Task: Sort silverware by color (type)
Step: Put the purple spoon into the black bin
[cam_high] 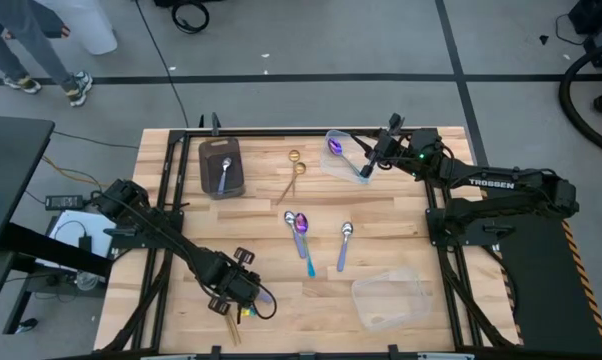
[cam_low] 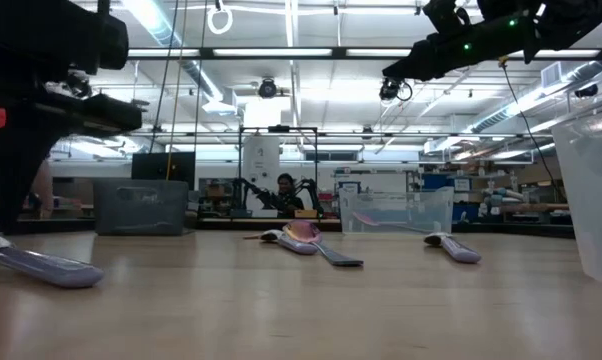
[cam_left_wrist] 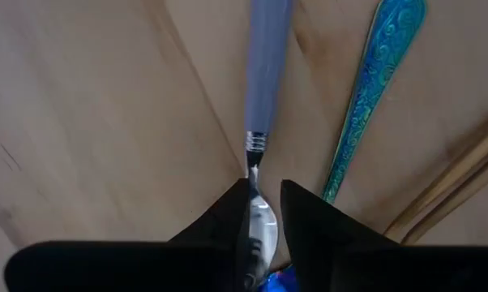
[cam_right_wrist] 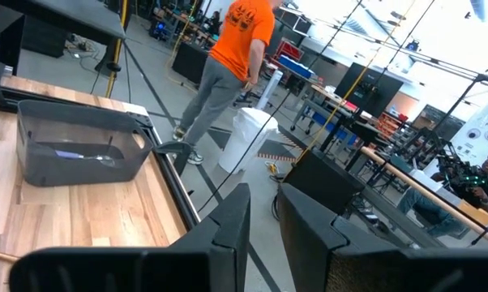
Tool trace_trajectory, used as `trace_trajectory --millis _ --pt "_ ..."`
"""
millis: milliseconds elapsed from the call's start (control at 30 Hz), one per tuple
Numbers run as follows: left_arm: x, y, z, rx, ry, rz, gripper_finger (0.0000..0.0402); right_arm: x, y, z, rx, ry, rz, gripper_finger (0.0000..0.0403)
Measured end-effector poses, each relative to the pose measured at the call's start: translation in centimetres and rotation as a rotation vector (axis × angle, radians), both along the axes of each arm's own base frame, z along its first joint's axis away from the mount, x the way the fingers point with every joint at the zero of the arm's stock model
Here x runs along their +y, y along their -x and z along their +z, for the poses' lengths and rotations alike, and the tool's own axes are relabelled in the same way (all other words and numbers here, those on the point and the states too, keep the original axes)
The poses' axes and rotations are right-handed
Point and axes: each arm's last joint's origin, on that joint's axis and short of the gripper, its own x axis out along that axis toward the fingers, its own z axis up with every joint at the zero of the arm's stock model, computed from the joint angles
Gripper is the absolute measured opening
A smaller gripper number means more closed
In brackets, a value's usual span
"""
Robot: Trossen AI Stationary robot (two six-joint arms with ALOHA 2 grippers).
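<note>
Pale wood table (cam_high: 181,160), spoons scattered mid-frame in the high view. Left gripper (cam_high: 243,295) sits low at the lower left of centre, over a small cluster near the table's front edge. Its wrist view shows the fingers (cam_left_wrist: 305,223) open above the bowl of a silver spoon with a lavender handle (cam_left_wrist: 264,73), likely to lift it clear of the teal-handled spoon (cam_left_wrist: 374,89) just beside it. Gold handles (cam_left_wrist: 463,174) cross that frame's right edge, cut off.

Right gripper (cam_high: 377,150) hangs at the upper right over a tilted clear container (cam_high: 343,155) with a purple spoon (cam_high: 334,146) inside; fingers (cam_right_wrist: 228,227) stand slightly apart with nothing between them, probably just after a drop.

Grey tray (cam_high: 222,167), upper left of centre, holds one silver spoon (cam_high: 225,175). Two gold spoons (cam_high: 293,170) lie beside it; three more spoons lie in the middle (cam_high: 303,232). A second clear container (cam_high: 391,297) at lower right looks empty.

Hidden: part of the lavender-handled spoon's bowl, behind the fingers. The cluster's count is unclear from above.
</note>
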Motion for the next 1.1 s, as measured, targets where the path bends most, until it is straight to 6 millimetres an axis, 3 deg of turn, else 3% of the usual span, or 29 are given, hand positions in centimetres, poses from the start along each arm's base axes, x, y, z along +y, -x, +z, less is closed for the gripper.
trace_trajectory --millis 900,1100 --pt "0.6 0.1 -1.1 -0.013 -0.004 -0.021 0.008 0.0 0.0 0.0 0.0 0.0 0.003 0.0077" --pt "0.5 -0.1 -2.1 0.014 -0.028 -0.054 0.008 0.0 0.0 0.0 0.0 0.0 0.004 0.0077"
